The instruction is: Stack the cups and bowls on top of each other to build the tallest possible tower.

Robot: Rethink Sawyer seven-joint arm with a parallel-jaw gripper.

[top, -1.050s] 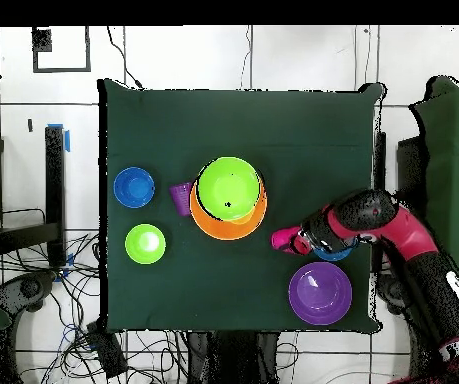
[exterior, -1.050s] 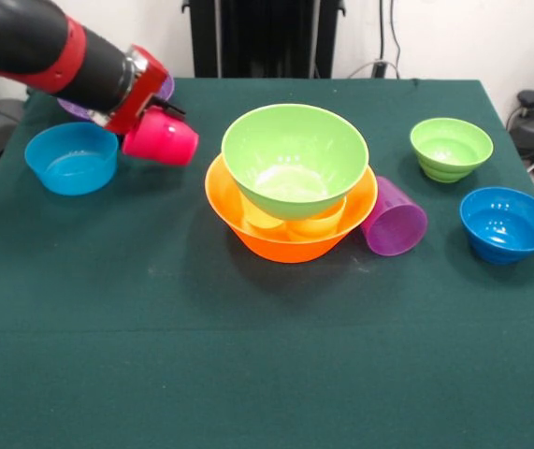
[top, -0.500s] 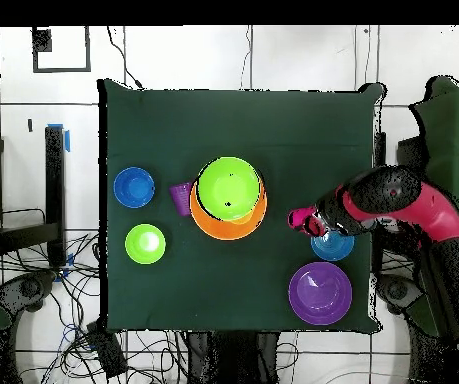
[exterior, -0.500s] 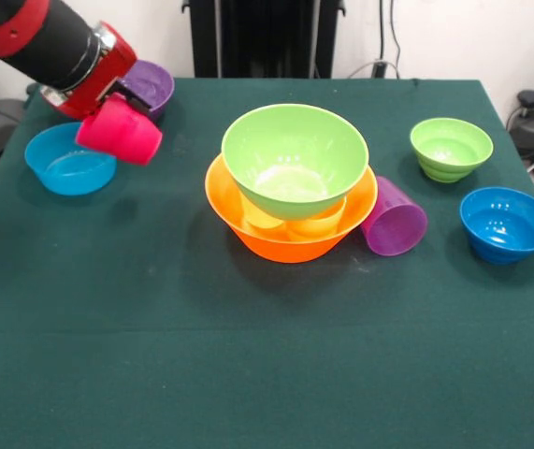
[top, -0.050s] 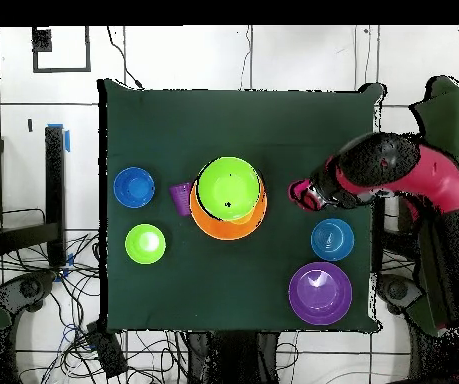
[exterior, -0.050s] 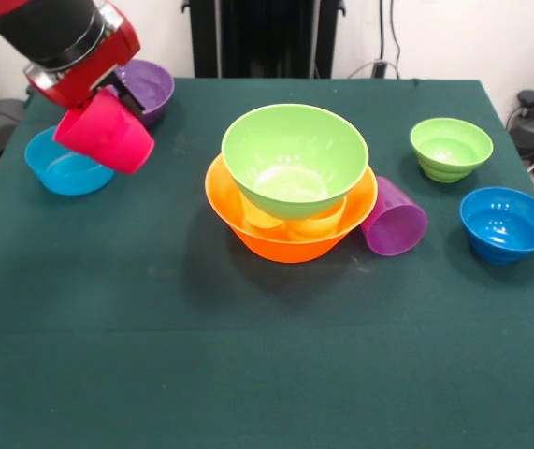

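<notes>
Front view is showing the tool [exterior, -0.050s: 106, 105] gripping the red-pink cup [exterior, -0.050s: 105, 132], tilted, lifted above the table [exterior, -0.050s: 248, 355] beside a blue bowl [exterior, -0.050s: 61, 166], left of the tower [exterior, -0.050s: 292, 192].

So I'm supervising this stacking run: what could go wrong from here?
The red-pink cup hangs tilted in the claw, so it could land crooked. The large green bowl sits loosely on cups in the orange bowl; a nudge could tip it. The purple cup lies on its side and could roll.

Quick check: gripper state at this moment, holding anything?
Gripper: closed on the red-pink cup, carried tilted in the air above the table.
</notes>
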